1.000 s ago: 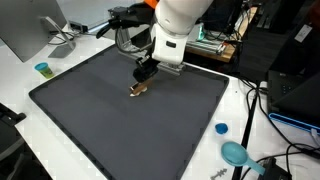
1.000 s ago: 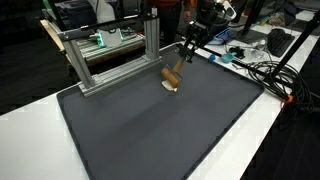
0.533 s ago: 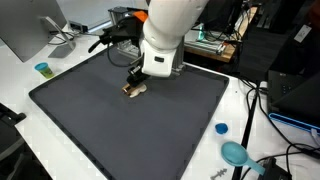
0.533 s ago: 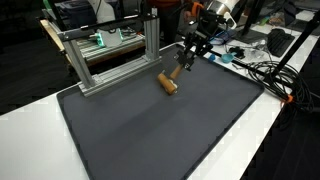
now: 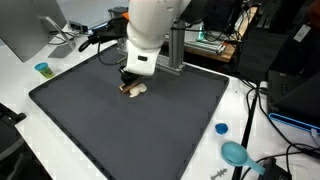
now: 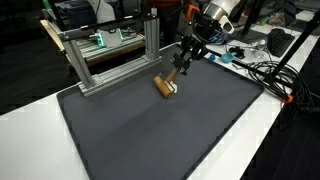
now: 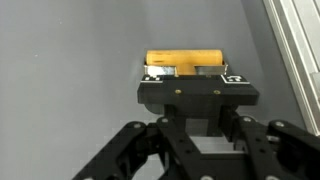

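I am observing the wooden roller [image 6: 167,85] toward the far middle of the dark mat [image 6: 150,140]. Its tan cylindrical head is sitting low at the mat surface and its handle is slanting up into the gripper [image 6: 183,68]. I cannot confirm whether the head is touching the mat. In the wrist view the roller [image 7: 183,58] is lying crosswise just beyond the gripper [image 7: 188,72], whose jaws are clamping together on the handle. In an exterior view the gripper [image 5: 128,80] is hanging directly over the roller [image 5: 133,89], with the white arm leaning in from behind. I am noting an aluminium frame [image 6: 110,60] standing along the mat edge, near the roller but apart from it. The mat [image 5: 130,130] is lying on a white table [image 5: 20,95]. On that table a teal cup [image 5: 42,69] and a blue cap [image 5: 221,128] are sitting well apart from the roller. Cables [image 6: 265,72] are trailing beyond the mat.
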`<act>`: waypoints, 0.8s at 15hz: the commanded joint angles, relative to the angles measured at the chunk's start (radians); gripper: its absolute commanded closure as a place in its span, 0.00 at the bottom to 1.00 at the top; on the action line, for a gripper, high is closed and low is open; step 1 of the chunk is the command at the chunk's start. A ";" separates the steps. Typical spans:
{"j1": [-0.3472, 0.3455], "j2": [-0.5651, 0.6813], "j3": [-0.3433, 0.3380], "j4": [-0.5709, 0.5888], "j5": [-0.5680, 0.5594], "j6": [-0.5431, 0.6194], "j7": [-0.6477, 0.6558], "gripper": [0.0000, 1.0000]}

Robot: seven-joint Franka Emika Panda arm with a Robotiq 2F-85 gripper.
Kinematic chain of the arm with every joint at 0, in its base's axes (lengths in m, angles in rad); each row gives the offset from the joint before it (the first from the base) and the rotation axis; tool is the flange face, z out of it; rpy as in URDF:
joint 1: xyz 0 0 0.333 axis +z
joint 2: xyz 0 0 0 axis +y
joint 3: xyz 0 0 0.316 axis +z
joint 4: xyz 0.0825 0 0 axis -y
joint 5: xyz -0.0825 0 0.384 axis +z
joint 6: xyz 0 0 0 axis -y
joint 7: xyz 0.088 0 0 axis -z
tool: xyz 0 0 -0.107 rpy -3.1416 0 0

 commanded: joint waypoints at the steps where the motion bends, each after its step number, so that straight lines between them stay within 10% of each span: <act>1: -0.066 -0.195 0.012 -0.167 0.090 0.115 0.024 0.78; 8: -0.133 -0.452 -0.018 -0.404 0.119 0.335 -0.100 0.78; 9: -0.107 -0.377 -0.027 -0.305 0.102 0.251 -0.046 0.78; 10: -0.109 -0.396 -0.030 -0.325 0.102 0.263 -0.051 0.53; 11: -0.108 -0.396 -0.030 -0.326 0.102 0.261 -0.050 0.53; 12: -0.107 -0.390 -0.030 -0.325 0.102 0.261 -0.049 0.78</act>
